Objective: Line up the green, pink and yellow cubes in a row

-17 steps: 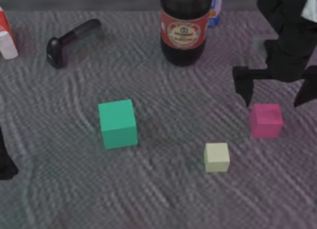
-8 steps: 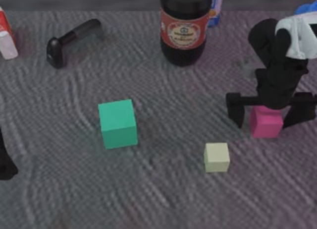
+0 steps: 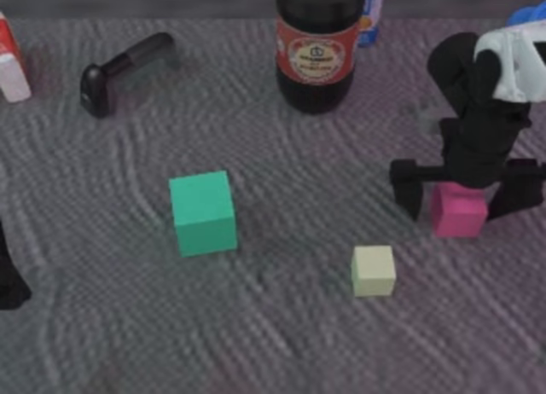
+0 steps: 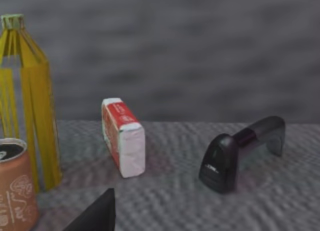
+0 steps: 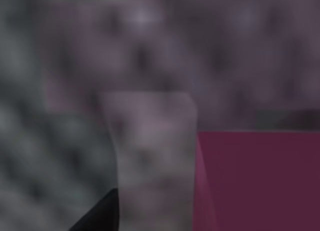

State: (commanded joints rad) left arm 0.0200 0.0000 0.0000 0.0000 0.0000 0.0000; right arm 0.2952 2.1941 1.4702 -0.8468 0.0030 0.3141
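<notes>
The teal-green cube (image 3: 203, 212) rests left of the table's centre, and the small pale yellow cube (image 3: 374, 270) lies right of centre, nearer the front. Farther right is the pink cube (image 3: 461, 218), which fills one side of the right wrist view (image 5: 260, 181). My right gripper (image 3: 466, 193) is lowered over the pink cube and open, one finger (image 3: 408, 189) to the cube's left and the other to its right, both apart from it. At the left edge my left gripper (image 3: 8, 285) stays parked and open, with one finger (image 4: 97, 215) showing in its wrist view.
A dark sauce bottle (image 3: 317, 44) stands at the back centre with a blue-and-white box (image 3: 372, 17) behind it. A black handheld scanner (image 3: 119, 70) and a red-and-white carton (image 3: 10, 63) lie at the back left. Near the left arm are a can (image 4: 15, 191) and a yellow bottle (image 4: 27, 96).
My right gripper has come down and forward from behind the pink cube, so its open fingers now straddle it. The three cubes and the left arm have not moved.
</notes>
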